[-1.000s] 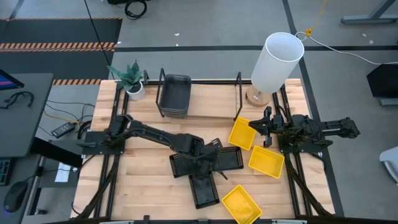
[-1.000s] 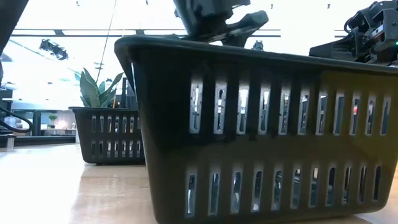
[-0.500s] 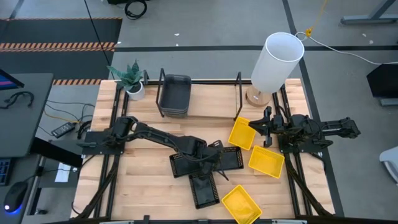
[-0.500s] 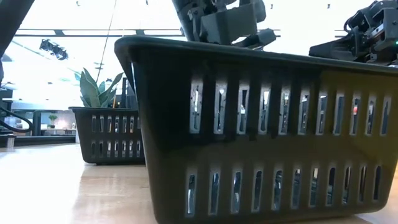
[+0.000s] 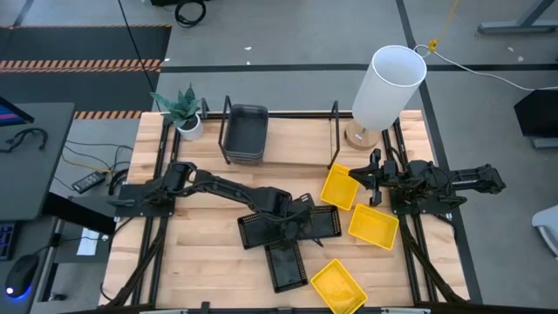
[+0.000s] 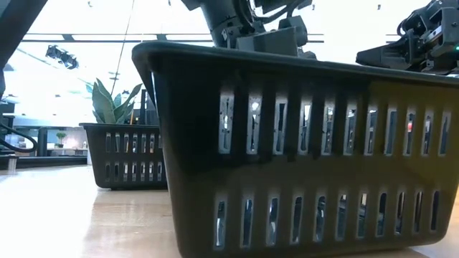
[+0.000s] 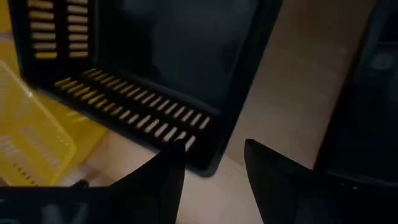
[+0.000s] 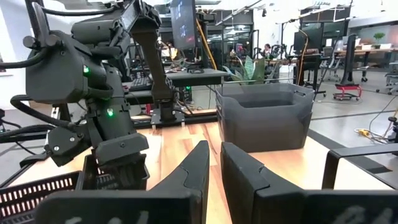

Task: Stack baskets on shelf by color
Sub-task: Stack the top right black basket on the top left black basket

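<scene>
Black basket (image 6: pixel 301 150) in front of shelf

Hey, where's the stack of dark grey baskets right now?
In the high view the dark grey baskets sit on the shelf at its left end, along the table's far edge, just right of the potted plant.

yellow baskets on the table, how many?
3, all on the right half in the high view: one just left of the right gripper, one nearer the front beside it, one at the front edge. None on the shelf.
</scene>
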Motion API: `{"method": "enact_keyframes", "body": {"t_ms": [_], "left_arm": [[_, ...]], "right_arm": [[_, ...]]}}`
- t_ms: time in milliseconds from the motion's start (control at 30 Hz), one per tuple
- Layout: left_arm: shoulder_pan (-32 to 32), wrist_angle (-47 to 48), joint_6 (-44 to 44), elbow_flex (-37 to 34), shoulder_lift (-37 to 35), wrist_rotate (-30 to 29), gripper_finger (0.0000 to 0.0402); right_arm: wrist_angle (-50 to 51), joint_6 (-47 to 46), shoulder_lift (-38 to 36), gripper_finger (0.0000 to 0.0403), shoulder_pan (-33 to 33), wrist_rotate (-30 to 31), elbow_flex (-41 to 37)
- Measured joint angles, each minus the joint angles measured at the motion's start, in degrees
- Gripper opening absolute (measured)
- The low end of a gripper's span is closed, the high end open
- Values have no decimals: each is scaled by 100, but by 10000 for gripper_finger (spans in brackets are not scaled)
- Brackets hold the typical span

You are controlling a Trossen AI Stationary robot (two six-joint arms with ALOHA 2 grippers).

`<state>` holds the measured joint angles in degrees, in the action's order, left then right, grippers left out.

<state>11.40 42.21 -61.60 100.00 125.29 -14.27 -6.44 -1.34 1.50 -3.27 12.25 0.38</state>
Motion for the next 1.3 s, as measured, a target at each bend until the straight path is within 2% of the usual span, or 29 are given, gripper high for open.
{"method": "enact_keyframes", "body": {"t_ms": [533, 667, 967, 1167, 1300], "left_arm": [[85, -6, -206, -13, 190, 147, 166], [109, -6, -206, -13, 190, 145, 133], [185, 68, -198, -13, 190, -60, 13], [240, 160, -210, -15, 31, -480, 12], [246, 228, -60, -11, -338, -497, 7]], "right_arm": [[-115, 1, 0, 45, 0, 9, 0], [-149, 1, 0, 45, 0, 9, 0], [-155, 0, 0, 45, 0, 9, 0], [-156, 0, 0, 45, 0, 9, 0], [-165, 0, 0, 45, 0, 9, 0]]}}
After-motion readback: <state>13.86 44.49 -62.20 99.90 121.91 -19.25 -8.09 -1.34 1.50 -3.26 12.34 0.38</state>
